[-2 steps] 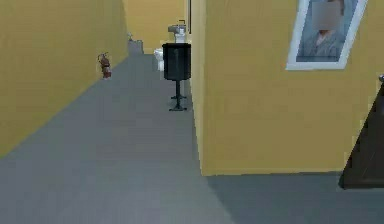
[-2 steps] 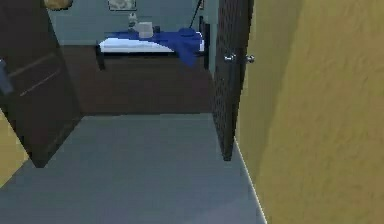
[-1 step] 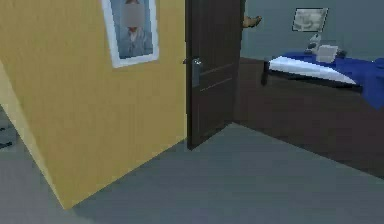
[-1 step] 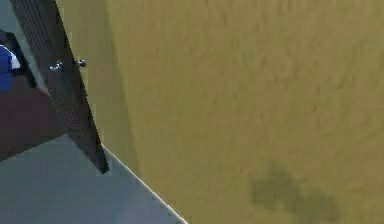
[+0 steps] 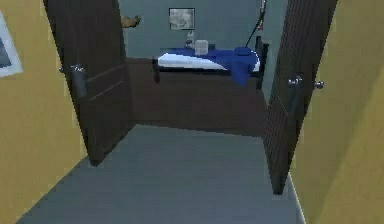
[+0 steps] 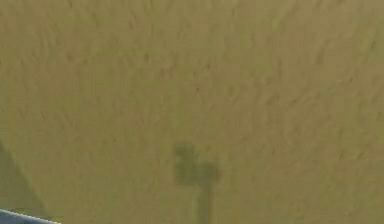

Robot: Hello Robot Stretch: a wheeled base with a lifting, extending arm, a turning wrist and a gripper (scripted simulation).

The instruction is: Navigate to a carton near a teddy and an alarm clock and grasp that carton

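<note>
Through a doorway ahead in the forward view stands a dark bed (image 5: 175, 63) with blue bedding (image 5: 238, 63). A small pale boxy object (image 5: 203, 47) rests on it near the middle; its kind cannot be told from here. A small brown shape (image 5: 128, 20) shows high up beside the left door's edge.
Two dark doors stand swung open, one on the left (image 5: 95, 80) and one on the right (image 5: 295, 90), with grey floor (image 5: 170, 185) between them. Yellow walls flank the passage, and a framed picture (image 5: 8, 45) hangs at the left. A yellow wall (image 6: 190, 90) is close in the arm side view.
</note>
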